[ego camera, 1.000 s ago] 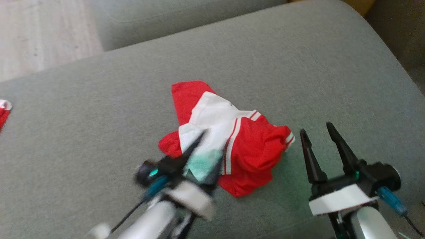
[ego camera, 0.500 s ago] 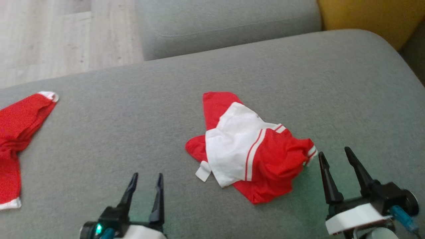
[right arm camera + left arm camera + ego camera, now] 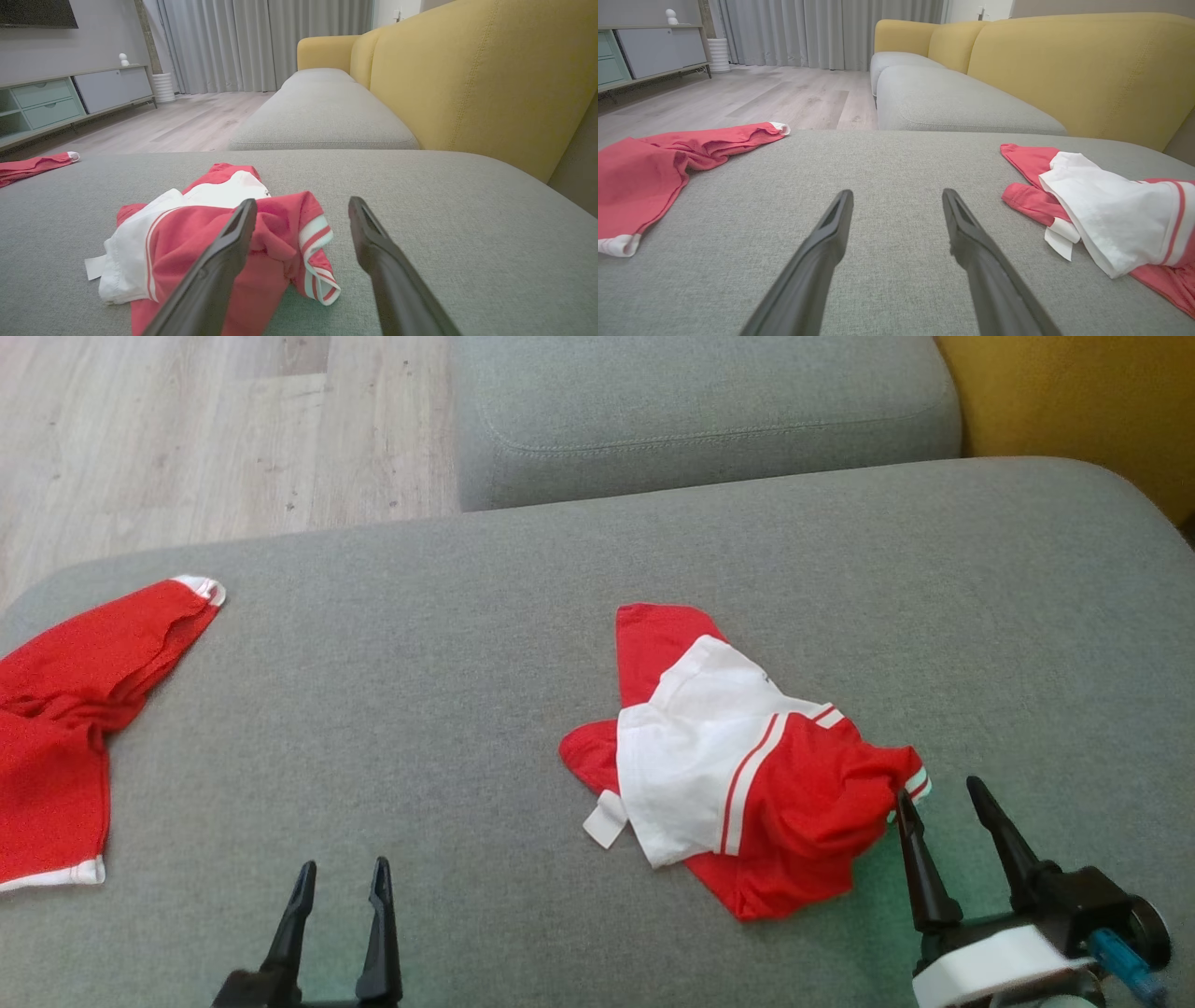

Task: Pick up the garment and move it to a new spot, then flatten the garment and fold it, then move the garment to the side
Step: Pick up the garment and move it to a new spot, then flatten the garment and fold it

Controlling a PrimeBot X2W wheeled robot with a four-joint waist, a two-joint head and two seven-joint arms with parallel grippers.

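Our L end effector sits pulled back, jaws apart, empty; 1 s ago it was on the garment. R end effector, also spread, just beside it. The garment lies crumpled mid sofa cushion: we reckon flattening's next.

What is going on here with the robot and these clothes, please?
The robot is tending a crumpled red-and-white garment on the grey sofa cushion. Nothing is held: its left hand is open over bare cushion, and its right hand is open beside the garment's striped cuff. Another red garment lies at the cushion's left end.
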